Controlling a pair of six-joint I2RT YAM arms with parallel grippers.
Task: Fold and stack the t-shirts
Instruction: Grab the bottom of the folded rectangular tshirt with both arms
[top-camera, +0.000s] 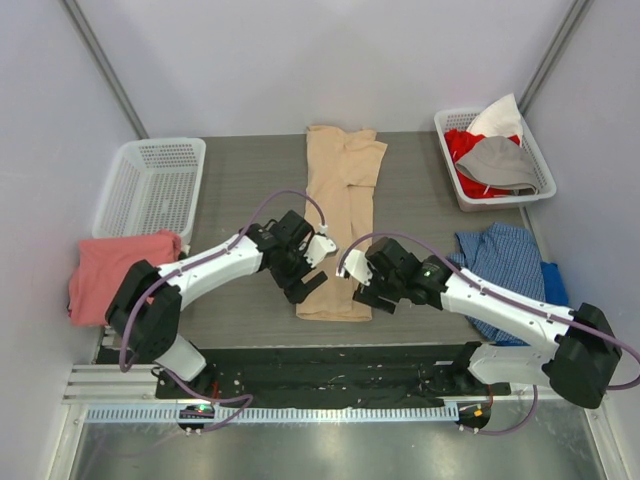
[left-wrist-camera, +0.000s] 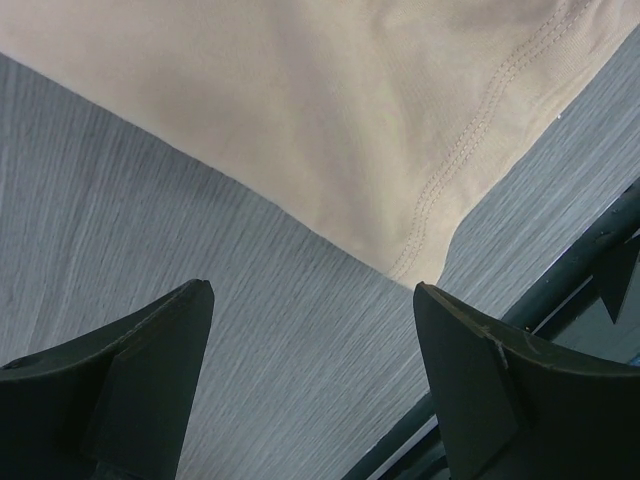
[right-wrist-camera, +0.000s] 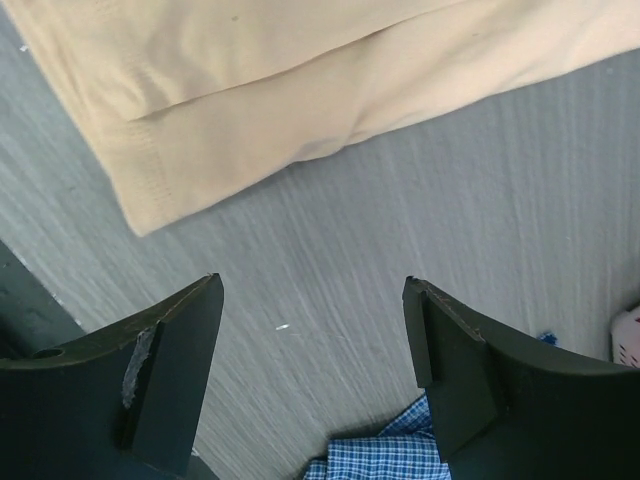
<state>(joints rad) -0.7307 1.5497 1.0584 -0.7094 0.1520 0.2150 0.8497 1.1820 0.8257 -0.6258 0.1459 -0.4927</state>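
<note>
Two claws: both stand released and hold nothing. Your left claw (top-camera: 308, 280) sits at the near-left corner of the tan t-shirt (top-camera: 338, 215), and your right claw (top-camera: 368, 292) at its near-right corner.
Tan t-shirt: folded into a long strip, running from 12 o'clock almost to the near edge of the worktop (top-camera: 240, 190).
Risk, salmon-pink t-shirt (top-camera: 115, 270): it lies bunched at 9 o'clock, partly over the worktop's edge. I judge a brush from your left arm could slide it off.
Risk, left claw: its wrist view shows bare worktop between the fingers, with the hem corner just beyond. Close there and you likely pinch nothing, or only the top layer.
Risk, right claw: also over bare worktop, with the shirt's stacked layers just beyond it. Catch only one layer and the fold peels open.
Risk, both claws: lift unevenly and the strip skews.
Risk, blue checked shirt (top-camera: 505, 260): heaped at 4 o'clock under your right arm, where a low swing could drag it.
Left basket (top-camera: 150, 190): at 10 o'clock, with nothing visible inside. The salmon-pink t-shirt lies outside it, just beside its near end.
Right basket (top-camera: 485, 202): at 2 o'clock, holding a red cloth (top-camera: 468, 148) with a grey cloth (top-camera: 500, 165) on top. A white cloth (top-camera: 497, 120) pokes above the rim.
</note>
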